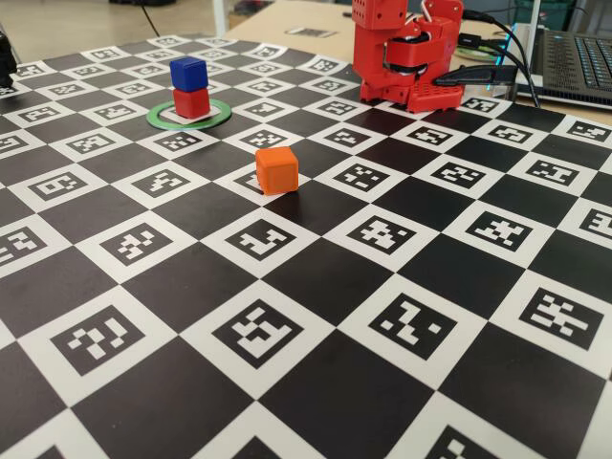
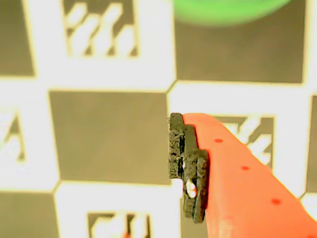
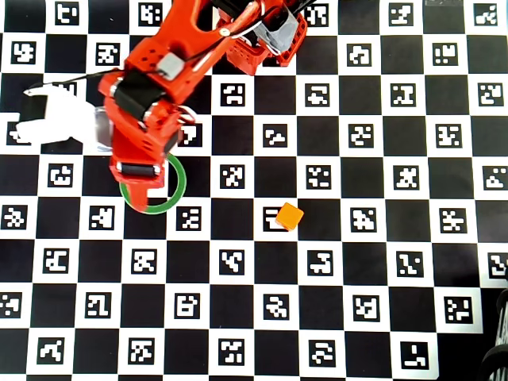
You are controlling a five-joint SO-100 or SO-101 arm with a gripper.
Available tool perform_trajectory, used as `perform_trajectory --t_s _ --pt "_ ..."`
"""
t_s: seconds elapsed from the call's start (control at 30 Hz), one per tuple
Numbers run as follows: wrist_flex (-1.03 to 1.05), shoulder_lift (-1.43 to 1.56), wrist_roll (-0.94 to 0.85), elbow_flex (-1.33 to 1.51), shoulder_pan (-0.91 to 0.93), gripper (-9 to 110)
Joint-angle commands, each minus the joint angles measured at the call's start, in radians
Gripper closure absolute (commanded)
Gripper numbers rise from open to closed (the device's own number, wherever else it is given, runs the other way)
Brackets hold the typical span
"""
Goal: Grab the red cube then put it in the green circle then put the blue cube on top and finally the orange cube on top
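The finger (image 2: 190, 168) fills the lower right of the wrist view: an orange-red blade with a dark rough pad on its left edge. Only this one finger shows, so whether the gripper (image 3: 145, 197) is spread or closed cannot be told; nothing is seen in its grasp. Beneath it lies the checkered board (image 2: 109, 134), and a blurred arc of the green circle (image 2: 223, 12) sits at the top edge of that view.

In the overhead view the arm (image 3: 159, 79) reaches from its base at the top down to the ring (image 3: 176, 194), covering most of it; the gripper tip lies over the ring's left part, and the stack is hidden under the arm.

In the fixed view the red cube (image 1: 191, 102) stands inside the ring, with the blue cube (image 1: 188, 73) squarely on top. The orange cube (image 1: 276, 170) sits alone on the board, well apart from the ring, nearer the camera and to the right.
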Motion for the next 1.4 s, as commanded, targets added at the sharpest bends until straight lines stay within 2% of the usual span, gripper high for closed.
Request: perform_trajectory --t_s 0.0,0.23,0.5,0.9,1.37 --pt "0.083 0.063 0.14 -0.078 -0.143 64" --pt "0.086 -0.002 0.362 -0.021 -0.388 60" --pt "-0.043 -0.02 0.474 0.173 -0.563 58" --pt "-0.344 -0.003 0.551 0.483 -0.586 54" --pt "-0.549 -0.043 0.623 0.666 -0.65 53"
